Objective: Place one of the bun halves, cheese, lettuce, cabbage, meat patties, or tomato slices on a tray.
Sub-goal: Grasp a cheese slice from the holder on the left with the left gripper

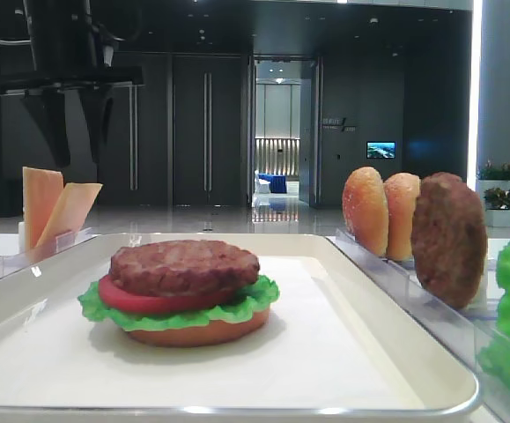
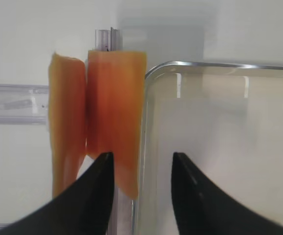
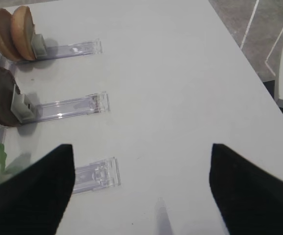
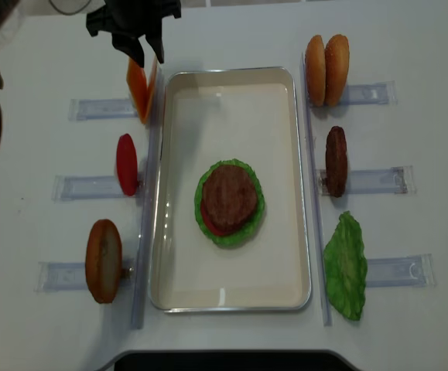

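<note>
Reaching for the cheese (image 2: 116,117), upright in its rack just beside the tray (image 2: 153,73) corner. Left claw (image 2: 142,166) spread, hovering over the nearer slice's edge, nothing pinched yet. Next: lower, straddle one slice only, close. Tight against the tray rim; open bench (image 4: 46,62) leftward. Right claw (image 3: 141,161) spread, idle.

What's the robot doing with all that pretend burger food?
It is building a burger on the tray. A bun half, lettuce, a tomato slice and a meat patty are already stacked there. The left gripper hangs open over the cheese standing in its rack beside the tray's corner, not gripping it yet. The right gripper is open above bare table. More buns, a patty and lettuce wait in racks on the right.
</note>
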### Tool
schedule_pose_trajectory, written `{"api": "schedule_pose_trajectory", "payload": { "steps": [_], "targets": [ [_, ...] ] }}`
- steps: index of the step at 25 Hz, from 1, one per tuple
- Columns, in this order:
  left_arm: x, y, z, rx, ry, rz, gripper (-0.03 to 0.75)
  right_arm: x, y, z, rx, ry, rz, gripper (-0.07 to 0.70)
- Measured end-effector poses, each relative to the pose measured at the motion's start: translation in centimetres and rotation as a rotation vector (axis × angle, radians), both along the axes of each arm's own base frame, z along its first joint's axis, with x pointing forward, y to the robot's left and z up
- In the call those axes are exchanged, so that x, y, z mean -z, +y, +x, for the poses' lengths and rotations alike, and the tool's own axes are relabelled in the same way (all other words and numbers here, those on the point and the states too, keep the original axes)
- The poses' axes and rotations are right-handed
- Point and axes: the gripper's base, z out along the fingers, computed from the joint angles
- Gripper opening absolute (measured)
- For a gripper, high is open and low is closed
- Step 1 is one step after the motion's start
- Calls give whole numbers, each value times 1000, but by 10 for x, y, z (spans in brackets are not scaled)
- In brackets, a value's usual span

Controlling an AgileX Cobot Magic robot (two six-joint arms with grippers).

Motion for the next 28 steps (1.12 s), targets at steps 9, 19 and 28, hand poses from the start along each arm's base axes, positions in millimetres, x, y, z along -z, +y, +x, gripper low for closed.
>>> {"api": "schedule_pose_trajectory", "payload": {
  "steps": [9, 19, 28],
  "targets": [
    [14, 3, 4, 7, 23, 58, 307, 0, 0, 0, 0, 0, 0, 539],
    [26, 3, 7, 14, 39, 88, 308, 0, 0, 0, 0, 0, 0, 539],
    [36, 0, 9, 20, 61, 75, 308, 0, 0, 0, 0, 0, 0, 539]
  ]
}}
